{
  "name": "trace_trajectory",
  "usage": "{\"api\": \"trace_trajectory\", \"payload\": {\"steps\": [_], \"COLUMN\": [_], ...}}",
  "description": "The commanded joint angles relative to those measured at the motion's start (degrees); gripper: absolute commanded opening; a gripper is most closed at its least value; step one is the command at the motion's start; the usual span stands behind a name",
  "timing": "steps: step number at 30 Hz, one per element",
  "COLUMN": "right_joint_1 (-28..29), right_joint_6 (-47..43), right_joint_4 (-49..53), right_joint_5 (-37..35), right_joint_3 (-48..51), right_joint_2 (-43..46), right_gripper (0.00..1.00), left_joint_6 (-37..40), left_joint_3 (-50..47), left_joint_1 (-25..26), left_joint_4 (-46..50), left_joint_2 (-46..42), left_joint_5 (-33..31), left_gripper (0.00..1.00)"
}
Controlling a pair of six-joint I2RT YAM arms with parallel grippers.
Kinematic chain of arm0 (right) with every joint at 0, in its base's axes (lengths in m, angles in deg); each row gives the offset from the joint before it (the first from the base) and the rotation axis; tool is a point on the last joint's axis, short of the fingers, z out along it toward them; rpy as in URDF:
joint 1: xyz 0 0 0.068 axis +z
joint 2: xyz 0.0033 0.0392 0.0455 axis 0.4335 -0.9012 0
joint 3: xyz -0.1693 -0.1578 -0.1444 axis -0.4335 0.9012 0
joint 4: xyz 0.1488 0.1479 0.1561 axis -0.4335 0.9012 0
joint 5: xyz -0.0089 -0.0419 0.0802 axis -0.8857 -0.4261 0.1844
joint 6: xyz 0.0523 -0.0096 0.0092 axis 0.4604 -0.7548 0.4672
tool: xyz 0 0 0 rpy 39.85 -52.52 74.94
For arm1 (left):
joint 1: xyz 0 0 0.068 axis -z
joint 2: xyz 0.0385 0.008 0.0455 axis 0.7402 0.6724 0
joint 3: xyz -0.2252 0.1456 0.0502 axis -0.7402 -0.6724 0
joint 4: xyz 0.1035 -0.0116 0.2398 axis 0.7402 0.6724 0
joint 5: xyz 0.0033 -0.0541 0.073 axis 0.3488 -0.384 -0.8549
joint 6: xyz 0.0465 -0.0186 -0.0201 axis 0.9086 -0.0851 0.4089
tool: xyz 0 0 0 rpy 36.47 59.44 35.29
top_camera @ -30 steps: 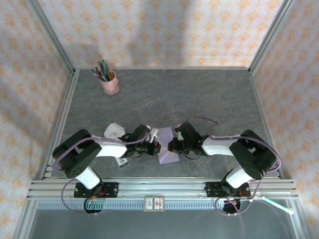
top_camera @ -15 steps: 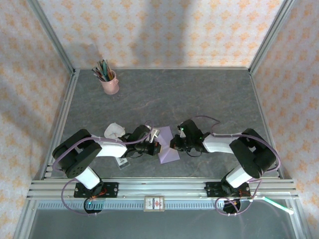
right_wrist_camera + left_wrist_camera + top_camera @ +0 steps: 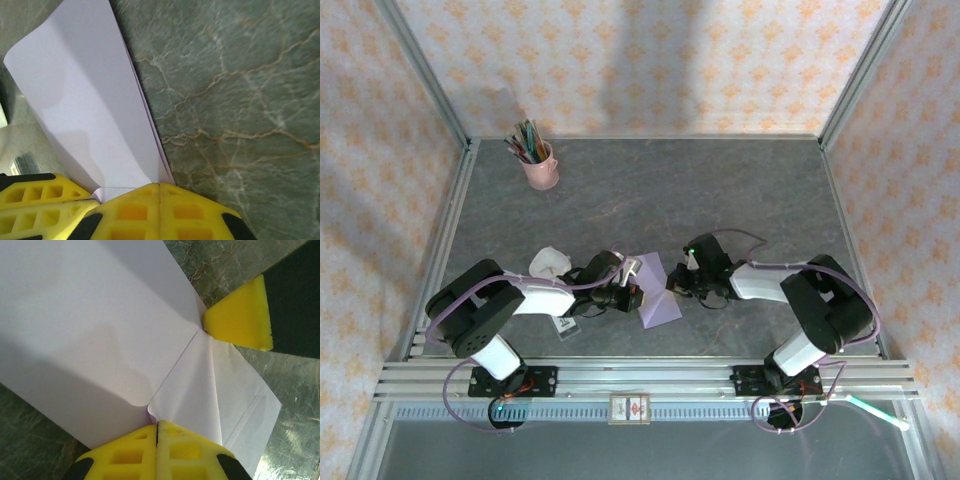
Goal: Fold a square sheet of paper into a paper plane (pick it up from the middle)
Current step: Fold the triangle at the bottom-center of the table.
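The square sheet of paper [image 3: 658,298], lavender and folded into overlapping flaps with creases, lies on the table between my two grippers. In the left wrist view the paper [image 3: 100,325] spreads out ahead, and my left gripper [image 3: 157,426] is shut with a curled fold pinched in its seam. My right gripper [image 3: 677,283] is shut at the sheet's right edge. One of its yellow fingertips [image 3: 237,315] touches the point where the creases meet. In the right wrist view a flap of the paper [image 3: 90,110] rises from my right gripper [image 3: 160,185]. I cannot tell whether paper is pinched there.
A pink cup of pens [image 3: 539,165] stands at the back left. A crumpled white piece [image 3: 549,262] and a small card [image 3: 566,327] lie beside the left arm. The metal frame rail [image 3: 640,378] runs along the near edge.
My right gripper has slid up and to the right along the sheet's edge, still shut. The paper's right side now lies flatter and wider. The left gripper has stayed put.
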Motion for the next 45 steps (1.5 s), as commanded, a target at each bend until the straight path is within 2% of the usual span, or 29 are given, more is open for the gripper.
{"api": "trace_trajectory", "payload": {"steps": [1, 7, 13, 17, 22, 41, 45], "right_joint_1": [-3.54, -4.32, -1.33, 3.09, 6.01, 6.23, 6.22], "right_joint_6": [-1.96, -5.82, -5.89, -4.49, -3.36, -4.46, -4.20], "right_joint_4": [5.60, 8.92, 4.84, 1.79, -1.45, 0.29, 1.53], "right_joint_5": [-8.65, -10.07, -5.94, -4.13, -2.92, -6.80, -7.46], "right_joint_3": [-1.05, -2.54, 0.12, 0.53, 1.28, 1.23, 1.43], "right_joint_2": [-1.56, 4.72, 11.10, 9.37, 6.47, 0.75, 0.41], "right_gripper": [0.00, 0.00, 0.00, 0.00, 0.00, 0.00, 0.00], "left_joint_6": [1.96, 1.96, 2.06, 2.24, 2.23, 2.51, 2.44], "left_joint_3": [-2.38, -1.27, 1.03, 1.99, 2.71, 4.01, 5.38], "left_joint_1": [-0.14, -0.12, -0.54, -0.89, -0.91, -0.99, -1.00], "left_joint_4": [10.15, 10.19, 10.68, 11.10, 11.62, 12.79, 13.26], "left_joint_2": [4.17, 3.88, 3.82, 4.32, 4.67, 3.70, 3.34], "left_joint_5": [-3.90, -3.42, -3.29, -3.40, -3.54, -3.81, -3.97], "left_gripper": [0.00, 0.00, 0.00, 0.00, 0.00, 0.00, 0.06]}}
